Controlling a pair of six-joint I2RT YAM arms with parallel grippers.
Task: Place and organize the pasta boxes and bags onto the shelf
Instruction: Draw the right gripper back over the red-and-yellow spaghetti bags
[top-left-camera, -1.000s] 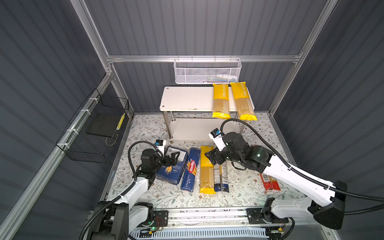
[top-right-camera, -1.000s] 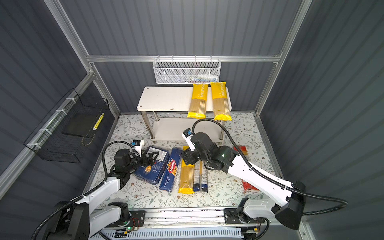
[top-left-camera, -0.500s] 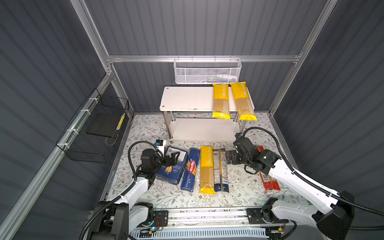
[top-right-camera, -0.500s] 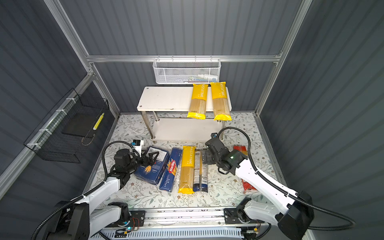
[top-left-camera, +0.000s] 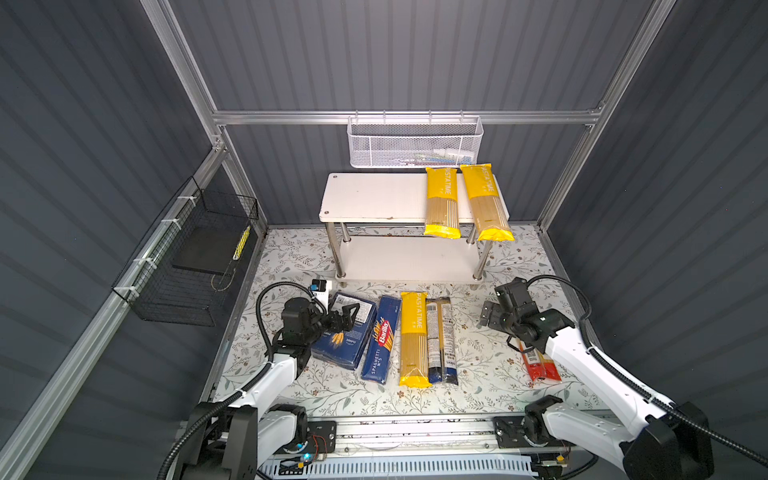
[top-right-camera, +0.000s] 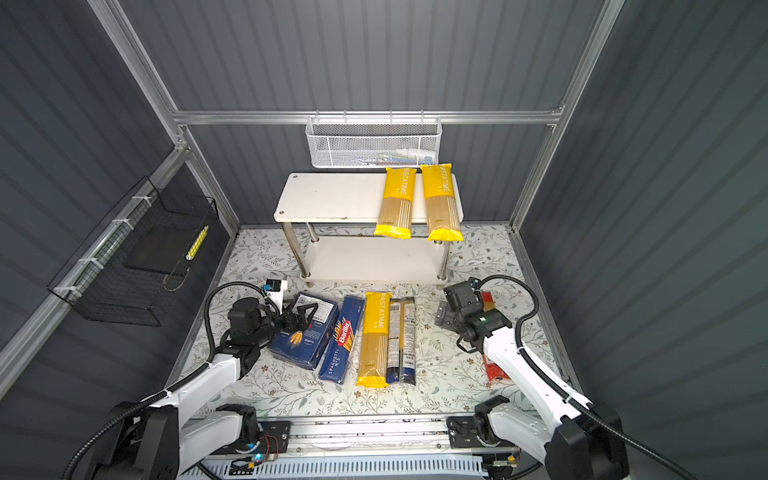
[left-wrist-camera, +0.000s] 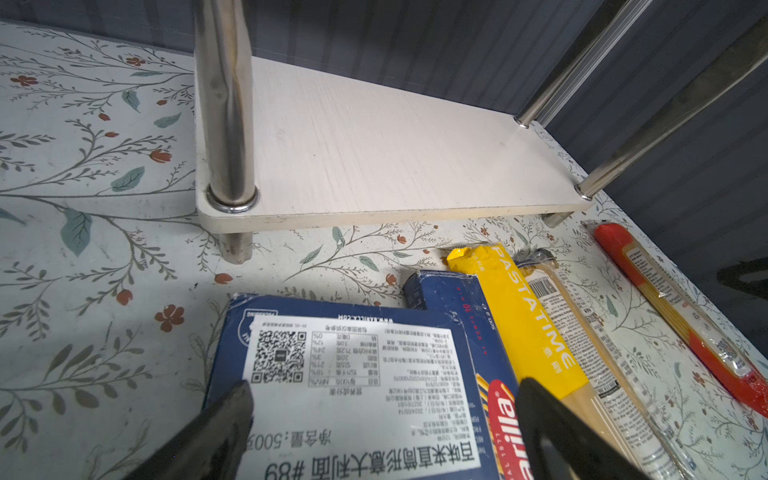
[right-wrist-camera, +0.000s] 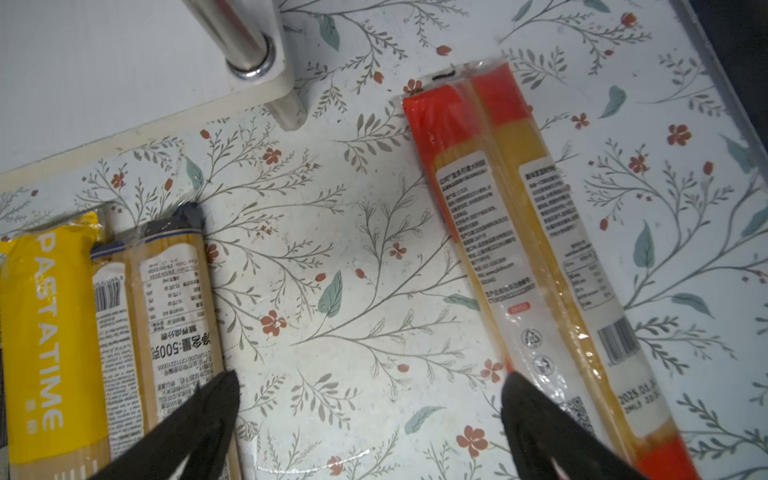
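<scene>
The shelf (top-left-camera: 374, 199) stands at the back with two yellow bags (top-left-camera: 441, 201) side by side on the right of its top board, their ends overhanging. On the floor lie the wide pasta box (top-left-camera: 345, 336), the slim spaghetti box (top-left-camera: 382, 338), a yellow bag (top-left-camera: 413, 338), a dark blue bag (top-left-camera: 441, 338) and a red-ended bag (right-wrist-camera: 519, 232). My left gripper (left-wrist-camera: 384, 395) is open just over the wide box's white label. My right gripper (right-wrist-camera: 371, 384) is open and empty over bare floor between the dark blue bag and the red-ended bag.
A white mesh basket (top-left-camera: 415, 143) hangs on the back wall above the shelf. A black wire basket (top-left-camera: 195, 257) hangs on the left wall. The shelf's lower board (left-wrist-camera: 374, 158) is bare, with chrome legs (left-wrist-camera: 226, 104) at its corners.
My right arm has drawn back to the right, from over the yellow and dark blue floor bags to the gap beside the red-ended bag, its jaws widening. The left arm has not moved.
</scene>
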